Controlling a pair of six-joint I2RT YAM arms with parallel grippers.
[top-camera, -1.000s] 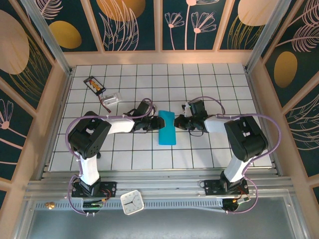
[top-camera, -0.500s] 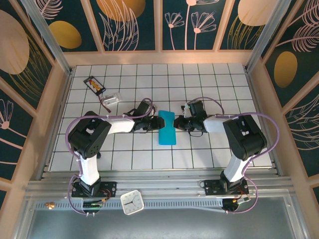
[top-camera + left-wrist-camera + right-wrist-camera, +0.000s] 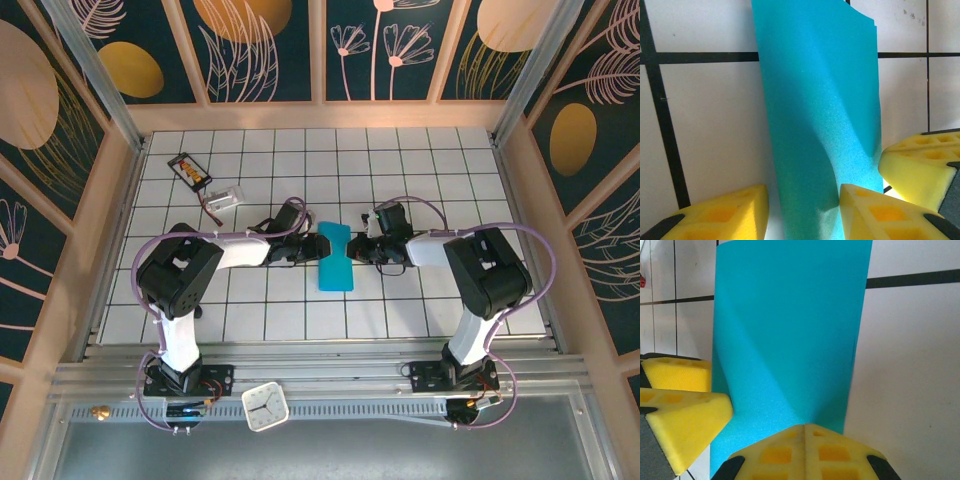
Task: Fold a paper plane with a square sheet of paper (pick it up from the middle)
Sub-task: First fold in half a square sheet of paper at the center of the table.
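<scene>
Though unclear overhead, right gripper [image 3: 805, 439] pinches paper [image 3: 790, 330] (close-up).

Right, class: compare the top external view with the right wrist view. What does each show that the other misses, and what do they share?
Top external: the whole tiled table, a black card with orange marks at its far left, a clock near the bases, and the teal paper as one full folded strip. Right wrist: the right gripper shut on the paper's near edge, and a slanting bend across the sheet. Shared: the paper over white tiles, with the left gripper beside it.
</scene>
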